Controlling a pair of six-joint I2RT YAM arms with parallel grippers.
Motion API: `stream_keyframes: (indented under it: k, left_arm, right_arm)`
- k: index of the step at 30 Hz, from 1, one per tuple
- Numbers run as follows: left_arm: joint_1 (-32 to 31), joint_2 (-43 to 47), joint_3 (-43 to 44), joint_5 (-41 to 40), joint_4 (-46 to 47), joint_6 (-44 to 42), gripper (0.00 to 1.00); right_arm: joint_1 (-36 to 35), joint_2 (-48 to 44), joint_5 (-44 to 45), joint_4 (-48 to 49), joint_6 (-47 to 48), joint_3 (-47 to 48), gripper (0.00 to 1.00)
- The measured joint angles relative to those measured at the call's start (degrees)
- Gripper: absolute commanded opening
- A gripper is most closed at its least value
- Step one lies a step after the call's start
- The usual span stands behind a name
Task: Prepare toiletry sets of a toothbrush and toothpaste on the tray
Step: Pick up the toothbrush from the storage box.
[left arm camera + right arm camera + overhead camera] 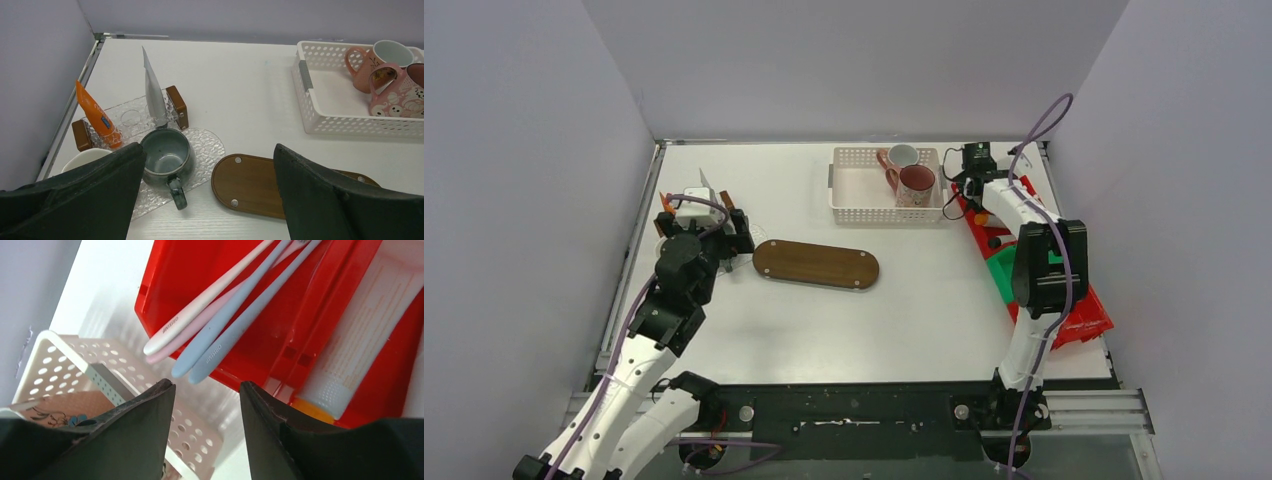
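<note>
Toothbrushes lay in the red bin on the right, handles slanting down toward your right gripper, its fingers spread and empty just short of them; your left gripper, also spread, hung near the dark green mug, well apart.

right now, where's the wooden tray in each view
Top external: wooden tray lies mid-table, between the two arms.
Left wrist: bottom centre, its right end hidden behind a finger.
Right wrist: not in it.
Shared landmark: white basket, upper right in left wrist, lower left in right wrist.
</note>
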State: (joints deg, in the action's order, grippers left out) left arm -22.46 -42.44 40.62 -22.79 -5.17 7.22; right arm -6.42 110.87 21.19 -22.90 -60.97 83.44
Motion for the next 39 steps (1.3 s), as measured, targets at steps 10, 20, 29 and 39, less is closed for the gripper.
stream_keyframes:
  k: [10, 20, 29, 39]
  left_arm:
    - [0.0, -1.4, 0.0, 0.0, 0.3, -0.3, 0.97]
    - [0.0, -1.9, -0.3, 0.0, 0.7, -0.5, 0.97]
    - [0.0, -1.9, -0.4, 0.0, 0.8, -0.5, 0.97]
    - [0.0, -1.9, -0.4, 0.0, 1.1, -0.7, 0.97]
  right_arm:
    - [1.2, 5.7, -1.4, -0.6, -3.1, 4.5, 0.46]
    - [1.5, 8.2, -2.1, -1.7, -4.2, 6.7, 0.33]
    - [2.3, 8.2, -2.7, -1.4, -4.4, 6.7, 0.23]
    - [3.5, 6.9, -5.3, -0.3, -5.3, 4.7, 0.27]
